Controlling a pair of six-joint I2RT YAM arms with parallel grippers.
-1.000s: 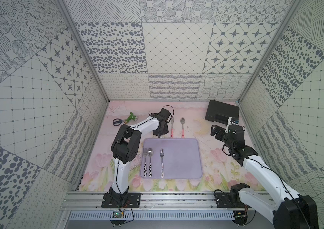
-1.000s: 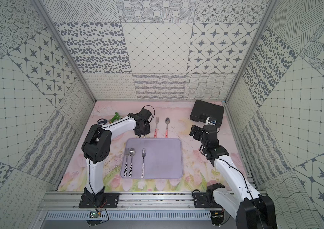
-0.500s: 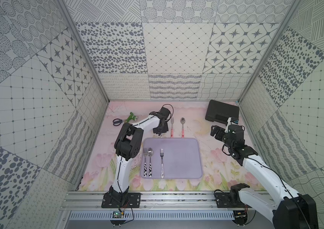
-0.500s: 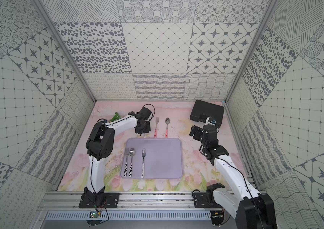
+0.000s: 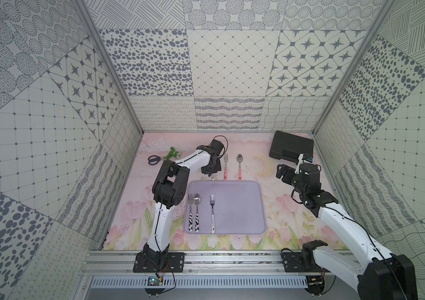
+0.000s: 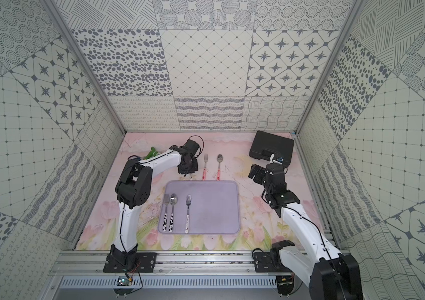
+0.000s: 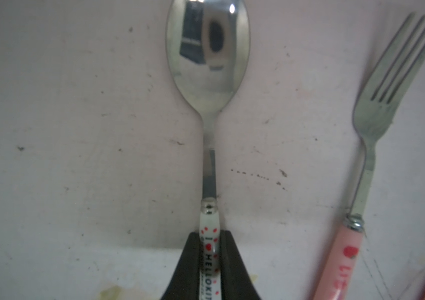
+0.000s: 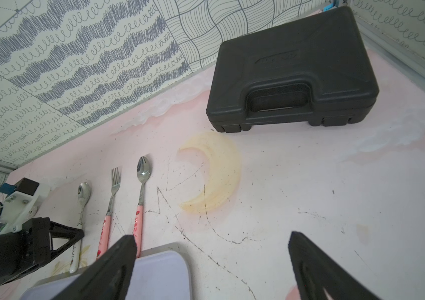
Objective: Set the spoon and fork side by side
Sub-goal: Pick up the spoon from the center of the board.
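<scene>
My left gripper [image 7: 209, 237] is shut on the white, red-dotted handle of a spoon [image 7: 207, 59], which lies flat on the pink mat just behind the lilac tray [image 5: 242, 207]. In both top views the left gripper [image 5: 212, 172] covers most of that spoon. From the right wrist the spoon [image 8: 83, 192] shows with its bowl pointing to the back wall. A fork [image 5: 212, 211] with a matching white handle lies on the tray. My right gripper [image 8: 211, 241] hangs open over the mat right of the tray, holding nothing.
A cow-patterned fork [image 5: 190, 211] and spoon [image 5: 197, 207] lie together at the tray's left. A pink-handled fork [image 5: 225, 166] and spoon [image 5: 239, 166] lie behind the tray, right of my left gripper. A black case [image 5: 291, 149] sits back right; scissors [image 5: 154, 159] back left.
My left gripper's jaws have closed onto the white spoon handle, and the left arm's elbow has shifted slightly. The right arm has not moved.
</scene>
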